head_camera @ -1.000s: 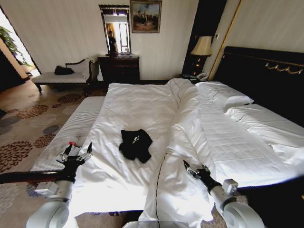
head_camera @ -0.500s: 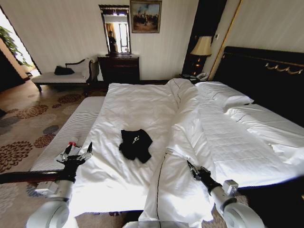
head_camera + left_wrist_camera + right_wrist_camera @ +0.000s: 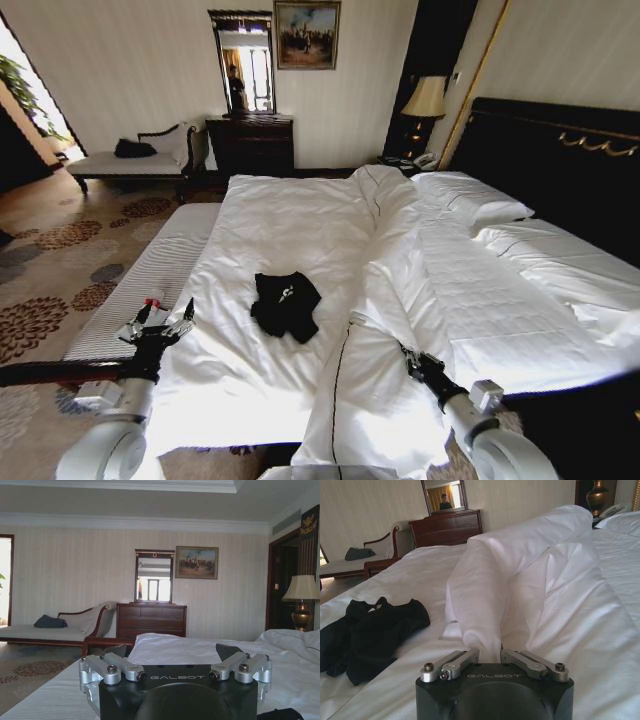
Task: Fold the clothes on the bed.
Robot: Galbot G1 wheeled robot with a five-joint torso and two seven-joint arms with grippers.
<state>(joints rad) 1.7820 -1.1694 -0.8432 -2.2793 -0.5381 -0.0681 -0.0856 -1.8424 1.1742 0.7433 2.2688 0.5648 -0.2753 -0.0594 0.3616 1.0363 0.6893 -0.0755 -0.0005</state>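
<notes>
Black T-shirt (image 3: 285, 305), crumpled, lies mid-bed (image 3: 300, 215) between both arms, far-left of shut right hand (image 3: 412, 362) pinching the duvet, far-right of wide-open empty left hand (image 3: 158, 322).

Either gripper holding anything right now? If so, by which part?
The right gripper holds a fold of the duvet. The left gripper is open beside the bed. The right gripper is over the white duvet, fingers closed. The T-shirt lies crumpled, untouched.

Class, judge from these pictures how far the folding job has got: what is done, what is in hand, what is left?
Done: nothing; the black T-shirt lies crumpled on the bed. In hand: the right gripper pinches a fold of the folded-back duvet; the left gripper is open over the bed's left edge, apart from the shirt. Left: spreading and folding it.
</notes>
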